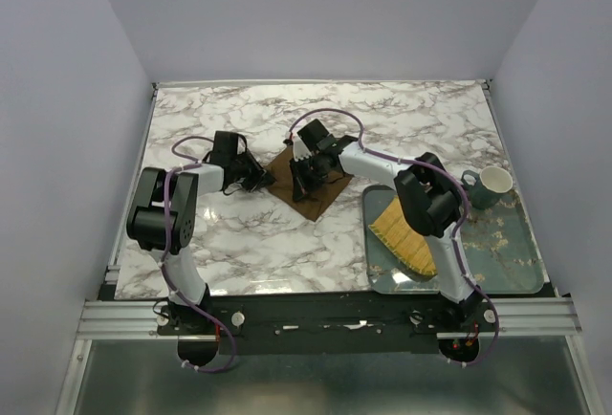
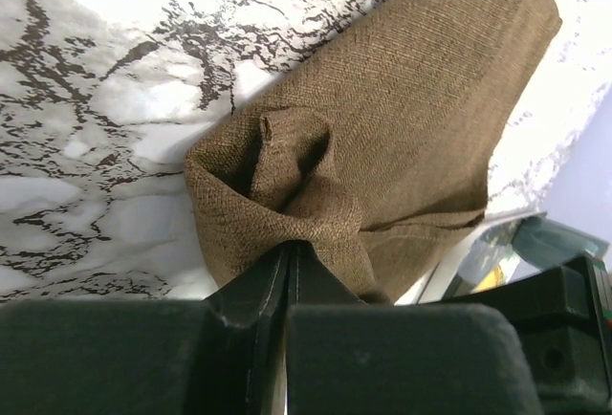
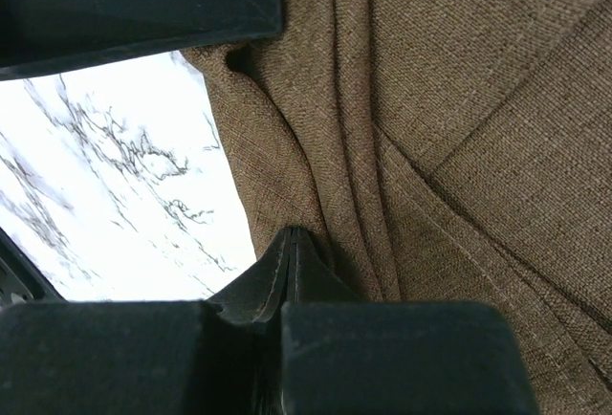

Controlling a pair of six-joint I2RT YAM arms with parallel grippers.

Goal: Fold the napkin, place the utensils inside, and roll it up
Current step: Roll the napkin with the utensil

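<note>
A dark brown cloth napkin (image 1: 320, 190) lies partly folded on the white marble-patterned table (image 1: 239, 233), just off the far left corner of the dark teal rectangular tray (image 1: 516, 262), with both arms of the robot working on it at once.

The left gripper (image 1: 260, 182) meets the cloth at the edge farthest from the tray. In the left wrist view its black fingers are pressed together (image 2: 290, 252), and a bunched, curled fold of the napkin (image 2: 411, 119) is pinched between their tips, with the rest of the fabric spreading flat towards the tray.

The right gripper (image 1: 304, 178) reaches over from the tray side and comes down on the middle of the cloth. The right wrist view shows its jaws drawn tight as well (image 3: 290, 238), several long pleats of the napkin (image 3: 459, 147) running to its tips and caught there, and bare marble showing on the side away from the tray.

On the tray itself a yellow woven bamboo mat (image 1: 406, 233) rests at the left end, partly hidden by the right arm. A white and teal mug (image 1: 488, 185) stands upright at the tray's far edge, well apart from the napkin.
</note>
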